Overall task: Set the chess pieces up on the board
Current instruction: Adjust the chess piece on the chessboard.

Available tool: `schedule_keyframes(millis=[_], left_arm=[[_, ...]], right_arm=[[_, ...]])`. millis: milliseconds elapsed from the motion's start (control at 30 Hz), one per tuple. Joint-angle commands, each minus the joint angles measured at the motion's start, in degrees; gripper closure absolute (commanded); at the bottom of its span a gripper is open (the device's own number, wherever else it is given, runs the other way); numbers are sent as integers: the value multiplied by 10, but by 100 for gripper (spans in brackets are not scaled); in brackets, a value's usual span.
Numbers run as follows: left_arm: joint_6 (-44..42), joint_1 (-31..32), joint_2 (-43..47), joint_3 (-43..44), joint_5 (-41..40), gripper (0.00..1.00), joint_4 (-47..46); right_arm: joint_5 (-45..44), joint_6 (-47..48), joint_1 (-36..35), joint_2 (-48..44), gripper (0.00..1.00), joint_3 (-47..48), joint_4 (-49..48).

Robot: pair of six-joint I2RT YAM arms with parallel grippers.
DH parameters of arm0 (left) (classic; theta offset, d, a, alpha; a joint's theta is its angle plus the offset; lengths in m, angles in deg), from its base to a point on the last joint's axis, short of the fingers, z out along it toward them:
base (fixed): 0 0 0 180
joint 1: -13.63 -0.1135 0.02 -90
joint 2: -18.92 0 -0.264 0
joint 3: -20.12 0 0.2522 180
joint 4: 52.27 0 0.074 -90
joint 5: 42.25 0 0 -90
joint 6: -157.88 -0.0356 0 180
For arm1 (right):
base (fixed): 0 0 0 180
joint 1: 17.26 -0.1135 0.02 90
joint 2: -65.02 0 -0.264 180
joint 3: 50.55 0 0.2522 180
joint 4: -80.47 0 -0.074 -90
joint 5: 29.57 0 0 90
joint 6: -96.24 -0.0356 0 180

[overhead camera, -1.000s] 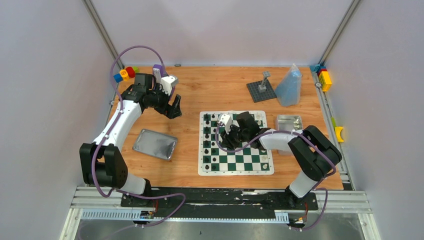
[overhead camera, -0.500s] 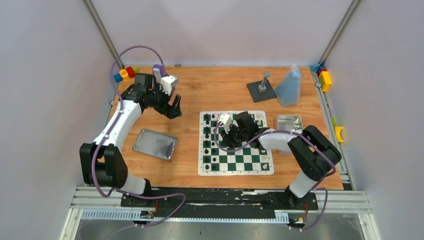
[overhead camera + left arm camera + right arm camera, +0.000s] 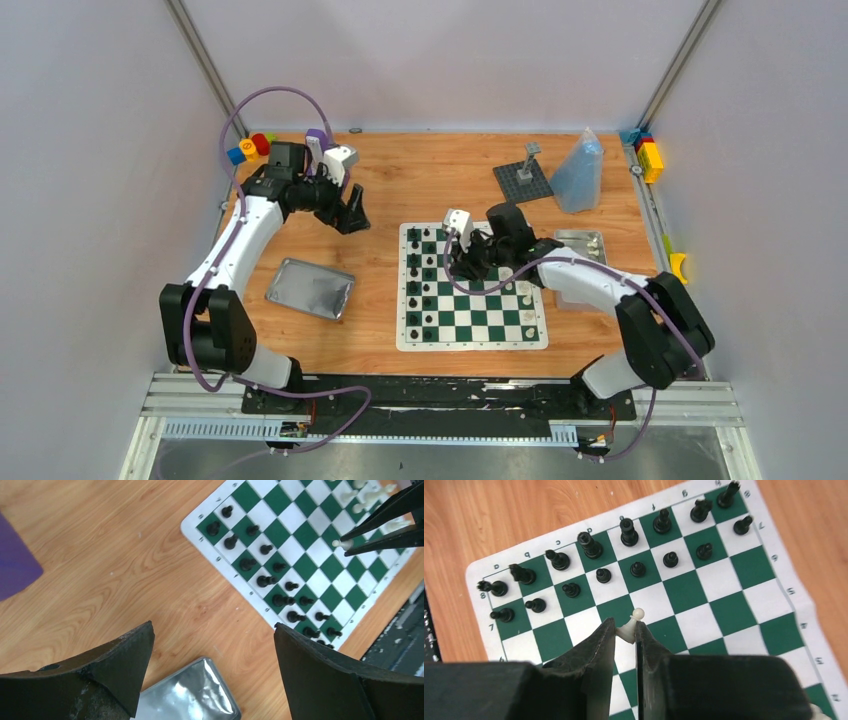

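Note:
The green and white board (image 3: 470, 343) lies right of the table's middle. Black chess pieces (image 3: 420, 280) fill its two left columns; they also show in the right wrist view (image 3: 629, 532) and the left wrist view (image 3: 265, 562). My right gripper (image 3: 466, 262) is shut on a white pawn (image 3: 631, 625) and holds it tilted over the board (image 3: 719, 625), just inside the black rows. A few white pieces (image 3: 365, 492) stand on the right side of the board. My left gripper (image 3: 352, 222) is open and empty above bare wood (image 3: 212, 627), left of the board.
A silver tin lid (image 3: 311, 288) lies left of the board. A silver tin (image 3: 580, 245) sits at the board's right edge. A dark studded plate (image 3: 522, 180) and a blue bag (image 3: 579, 172) stand at the back. Toy blocks (image 3: 250, 147) sit in the back corners.
My right arm has swung its elbow to the right and the gripper has shifted a little toward the back of the board. The left arm has barely moved.

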Motion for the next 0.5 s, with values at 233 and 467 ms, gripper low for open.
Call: schedule_keyframes(millis=[233, 467], left_arm=[[121, 105, -141, 167, 247, 13, 13], [238, 158, -237, 232, 342, 26, -13]], right_arm=[[82, 81, 22, -152, 99, 24, 71], [52, 69, 23, -159, 99, 42, 69]])
